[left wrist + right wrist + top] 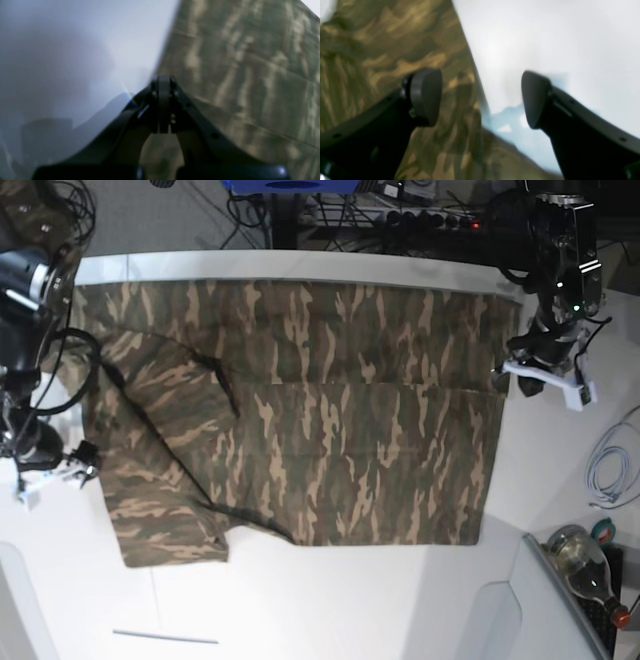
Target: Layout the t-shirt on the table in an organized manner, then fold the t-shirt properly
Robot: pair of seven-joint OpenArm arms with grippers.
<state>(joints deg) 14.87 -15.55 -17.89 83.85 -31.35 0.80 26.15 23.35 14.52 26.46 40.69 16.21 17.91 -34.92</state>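
The camouflage t-shirt lies spread flat across the white table, with one sleeve folded toward the front left. My right gripper is open over the shirt's edge: one finger above the cloth, the other above bare table. In the base view the right gripper sits at the shirt's left side, beside the sleeve. My left gripper is shut, with no cloth seen between its fingers, right at the shirt's border. In the base view the left gripper is at the shirt's right edge.
A glass bottle lies beyond the table's front right corner, near a coiled white cable. A thin strip marks the table near the front. Cables and a power strip run behind the far edge.
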